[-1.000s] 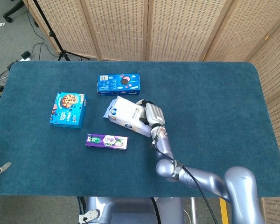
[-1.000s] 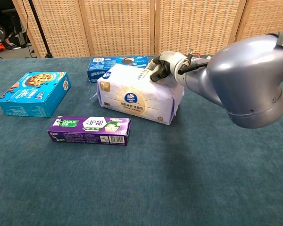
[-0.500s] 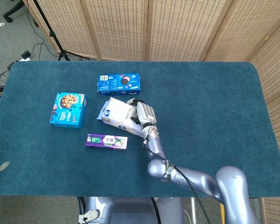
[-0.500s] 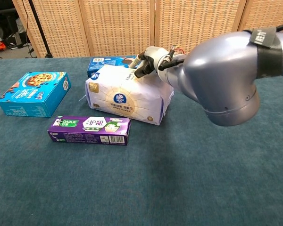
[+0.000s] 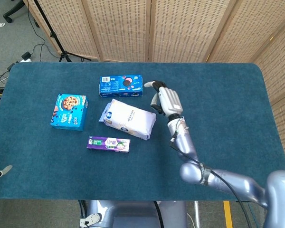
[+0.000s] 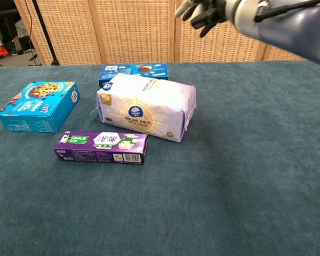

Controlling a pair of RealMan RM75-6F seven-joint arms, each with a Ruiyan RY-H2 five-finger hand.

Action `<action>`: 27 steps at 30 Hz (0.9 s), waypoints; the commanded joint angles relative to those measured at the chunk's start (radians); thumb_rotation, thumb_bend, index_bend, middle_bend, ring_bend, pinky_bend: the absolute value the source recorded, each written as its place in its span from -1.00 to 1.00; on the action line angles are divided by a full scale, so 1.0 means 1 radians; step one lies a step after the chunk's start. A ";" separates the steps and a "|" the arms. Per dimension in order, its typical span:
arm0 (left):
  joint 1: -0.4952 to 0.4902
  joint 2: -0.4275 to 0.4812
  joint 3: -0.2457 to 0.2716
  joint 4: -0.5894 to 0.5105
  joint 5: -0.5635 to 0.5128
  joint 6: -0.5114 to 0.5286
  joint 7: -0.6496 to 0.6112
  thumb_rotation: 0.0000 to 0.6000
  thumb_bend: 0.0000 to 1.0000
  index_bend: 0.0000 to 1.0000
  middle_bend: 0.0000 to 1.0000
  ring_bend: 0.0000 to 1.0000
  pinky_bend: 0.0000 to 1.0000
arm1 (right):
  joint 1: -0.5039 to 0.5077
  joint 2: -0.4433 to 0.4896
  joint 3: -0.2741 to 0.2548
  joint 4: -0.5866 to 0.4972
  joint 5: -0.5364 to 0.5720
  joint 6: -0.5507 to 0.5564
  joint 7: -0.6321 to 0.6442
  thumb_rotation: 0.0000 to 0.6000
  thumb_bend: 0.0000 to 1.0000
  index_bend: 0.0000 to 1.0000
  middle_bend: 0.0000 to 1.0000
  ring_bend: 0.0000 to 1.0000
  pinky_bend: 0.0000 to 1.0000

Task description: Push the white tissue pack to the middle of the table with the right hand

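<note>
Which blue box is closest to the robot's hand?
The long blue sandwich-cookie box, at the back by the right hand. The squarer chocolate-chip cookie box sits farther off, to the left of the white tissue pack.

The purple box [image 6: 101,147] in front of the white tissue pack [image 6: 144,106] reads "DARLIE" at its left end — the larger characters along its face are too small to make out. The tissue pack carries a round blue logo with small lettering under it, not legible, and the print on the two blue boxes behind and left of it cannot be read either.
</note>
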 commanded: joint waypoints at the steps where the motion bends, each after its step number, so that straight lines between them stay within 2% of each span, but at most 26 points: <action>1: 0.002 -0.003 0.004 -0.001 0.008 0.006 0.007 1.00 -1.00 -1.00 -1.00 -1.00 -1.00 | -0.110 0.157 -0.058 -0.083 -0.129 -0.045 0.064 1.00 0.31 -0.64 -0.77 -0.87 -0.45; 2: 0.003 -0.004 0.005 -0.002 0.011 0.010 0.010 1.00 -1.00 -1.00 -1.00 -1.00 -1.00 | -0.127 0.187 -0.072 -0.089 -0.152 -0.053 0.072 1.00 -0.02 -0.70 -0.82 -0.91 -0.47; 3: 0.004 -0.005 0.005 -0.003 0.013 0.012 0.012 1.00 -1.00 -1.00 -1.00 -1.00 -1.00 | -0.140 0.210 -0.082 -0.094 -0.173 -0.061 0.082 1.00 -0.49 -0.79 -0.90 -0.96 -0.52; 4: 0.005 -0.005 0.006 -0.003 0.016 0.016 0.014 1.00 -1.00 -1.00 -1.00 -1.00 -1.00 | -0.155 0.234 -0.096 -0.095 -0.197 -0.064 0.084 1.00 -0.80 -0.86 -0.96 -0.99 -0.59; 6: 0.009 -0.008 0.008 -0.004 0.025 0.026 0.019 1.00 -1.00 -1.00 -1.00 -1.00 -1.00 | -0.195 0.294 -0.141 -0.090 -0.284 -0.045 0.073 1.00 -1.00 -0.93 -1.00 -1.00 -0.69; 10: 0.013 -0.014 0.011 -0.003 0.034 0.040 0.032 1.00 -1.00 -1.00 -1.00 -1.00 -1.00 | -0.266 0.359 -0.213 -0.070 -0.463 0.039 0.082 1.00 -1.00 -0.97 -1.00 -1.00 -0.84; 13: 0.015 -0.016 0.012 -0.002 0.039 0.046 0.036 1.00 -1.00 -1.00 -1.00 -1.00 -1.00 | -0.292 0.377 -0.238 -0.059 -0.522 0.078 0.085 1.00 -1.00 -0.99 -1.00 -1.00 -0.89; 18: 0.028 -0.025 0.020 0.003 0.069 0.079 0.043 1.00 -1.00 -1.00 -1.00 -1.00 -1.00 | -0.412 0.423 -0.320 -0.039 -0.684 0.247 0.139 1.00 -1.00 -1.00 -1.00 -1.00 -0.91; 22: 0.039 -0.028 0.026 0.009 0.089 0.106 0.036 1.00 -1.00 -1.00 -1.00 -1.00 -1.00 | -0.494 0.442 -0.374 -0.002 -0.761 0.344 0.203 1.00 -1.00 -1.00 -1.00 -1.00 -0.95; 27: 0.051 -0.035 0.024 0.017 0.096 0.135 0.043 1.00 -1.00 -1.00 -1.00 -1.00 -1.00 | -0.587 0.450 -0.414 0.030 -0.808 0.450 0.280 1.00 -1.00 -1.00 -1.00 -1.00 -1.00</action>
